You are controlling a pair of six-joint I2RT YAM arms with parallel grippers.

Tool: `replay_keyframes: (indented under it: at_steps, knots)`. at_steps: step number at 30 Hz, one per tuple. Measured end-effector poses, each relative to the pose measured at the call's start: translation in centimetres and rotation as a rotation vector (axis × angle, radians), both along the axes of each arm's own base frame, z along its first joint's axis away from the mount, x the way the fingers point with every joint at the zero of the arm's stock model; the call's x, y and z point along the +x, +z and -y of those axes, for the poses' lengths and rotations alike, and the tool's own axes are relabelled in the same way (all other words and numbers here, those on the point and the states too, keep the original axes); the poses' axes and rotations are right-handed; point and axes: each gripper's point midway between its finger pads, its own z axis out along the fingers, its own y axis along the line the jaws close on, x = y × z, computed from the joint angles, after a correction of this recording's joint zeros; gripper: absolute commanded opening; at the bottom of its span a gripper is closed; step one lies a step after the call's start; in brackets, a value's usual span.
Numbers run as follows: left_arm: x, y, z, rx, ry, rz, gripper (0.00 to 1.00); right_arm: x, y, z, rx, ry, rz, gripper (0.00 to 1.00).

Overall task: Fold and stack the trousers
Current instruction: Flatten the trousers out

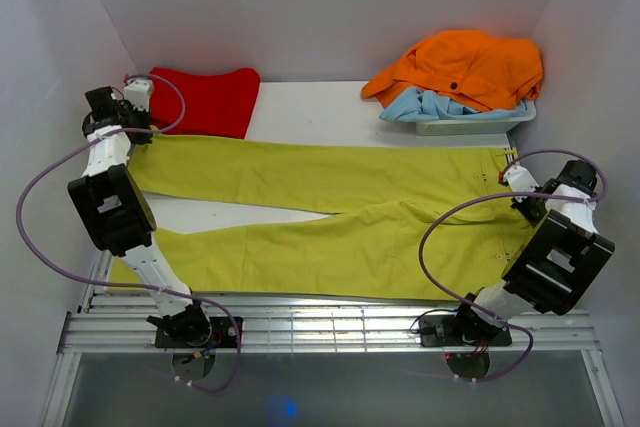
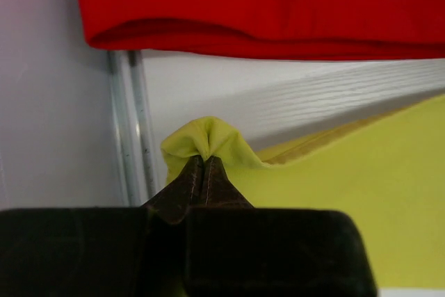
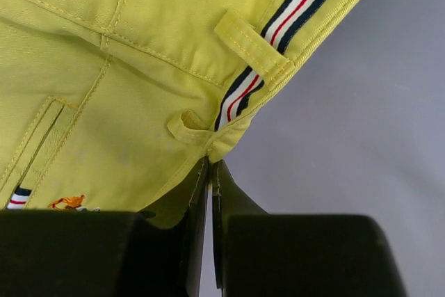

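Observation:
The yellow-green trousers (image 1: 330, 217) lie spread flat across the table, waist at the right, both legs running left. My left gripper (image 1: 137, 94) sits at the far left end of the back leg; in the left wrist view its jaws are shut on a pinched-up fold of the trousers' hem (image 2: 206, 140). My right gripper (image 1: 516, 176) is at the middle of the waist. The right wrist view shows that gripper (image 3: 211, 166) shut on the waistband edge (image 3: 221, 145), beside a belt loop and the striped lining (image 3: 278, 33).
A folded red garment (image 1: 212, 99) lies at the back left, just beyond the left gripper (image 2: 203, 165). A white tray (image 1: 470, 125) at the back right holds orange (image 1: 465, 67) and light blue clothes. White walls enclose the table; a metal rail (image 2: 128, 123) runs along its left edge.

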Motion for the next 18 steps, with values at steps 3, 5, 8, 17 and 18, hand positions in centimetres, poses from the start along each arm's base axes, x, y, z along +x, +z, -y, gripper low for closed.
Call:
replay_keyframes:
  at_steps: [3, 5, 8, 17, 18]
  knots:
    - [-0.2, 0.5, 1.3, -0.072, -0.046, 0.038, 0.00, -0.3, 0.0, 0.5, -0.004, -0.011, 0.000, 0.08]
    - [-0.4, 0.8, 1.7, -0.095, -0.052, 0.046, 0.00, -0.5, 0.0, 0.8, -0.006, -0.019, -0.001, 0.08]
    - [0.2, 1.3, 1.5, -0.112, -0.037, 0.047, 0.00, -0.6, 0.0, 0.8, -0.005, -0.021, 0.000, 0.08]
    - [4.5, -2.8, -0.5, -0.116, 0.051, -0.026, 0.63, -0.4, 0.5, 1.0, 0.004, -0.056, 0.010, 0.91]
    - [4.7, -3.6, -0.8, -0.117, 0.068, -0.043, 0.66, -0.1, 1.0, 1.1, 0.005, -0.058, 0.019, 0.93]
